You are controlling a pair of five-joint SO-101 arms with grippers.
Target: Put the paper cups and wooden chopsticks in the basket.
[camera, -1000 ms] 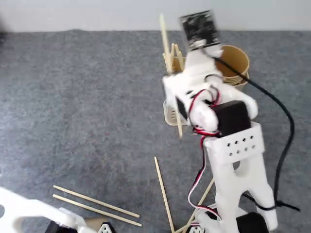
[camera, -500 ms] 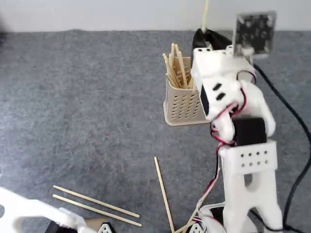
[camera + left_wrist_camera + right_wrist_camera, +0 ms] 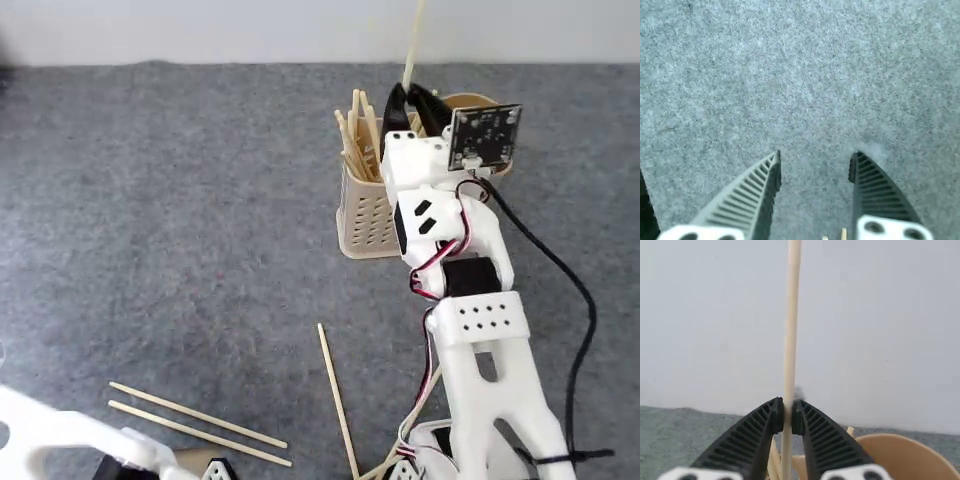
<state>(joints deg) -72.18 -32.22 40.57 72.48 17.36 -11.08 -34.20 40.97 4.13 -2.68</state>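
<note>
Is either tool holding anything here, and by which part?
Right tool pinches one wooden chopstick on its shaft, upright; left tool is open, holding nothing.

The right arm (image 3: 480,330) is white plastic with black servos, a row of small holes, red, white and black wires, a black cable (image 3: 591,312) and a dark circuit board (image 3: 485,137). The right gripper (image 3: 787,412) has black ribbed fingers (image 3: 752,437); the left gripper (image 3: 815,162) has grey ones.

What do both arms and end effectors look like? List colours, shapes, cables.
The right arm is white plastic with black servo blocks, a perforated bracket, red, white and black wires, a black cable and a circuit board. The right end effector has black ribbed fingers; the left end effector has grey ribbed ones on white bases.
</note>
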